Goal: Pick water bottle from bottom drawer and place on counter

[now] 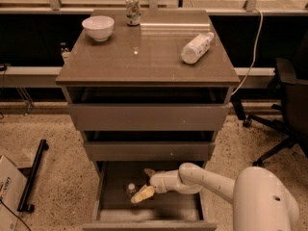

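Note:
The bottom drawer [108, 186] stands pulled open. The water bottle [130, 188], small and clear with a white cap, stands upright in its left half. My gripper [145, 183] is reached down into the drawer just right of the bottle, open, with both pale fingers still to the right of the bottle. The bottle is near the mouth of the jaws; I cannot tell whether they touch it. The glossy brown counter [144, 57] tops the cabinet.
On the counter stand a white bowl [98, 27] at the back left and a labelled can [133, 9] at the back; a larger white bottle [196, 47] lies on the right. The two upper drawers stand slightly open. An office chair [288, 105] is at the right, a cardboard box [7, 191] at the left.

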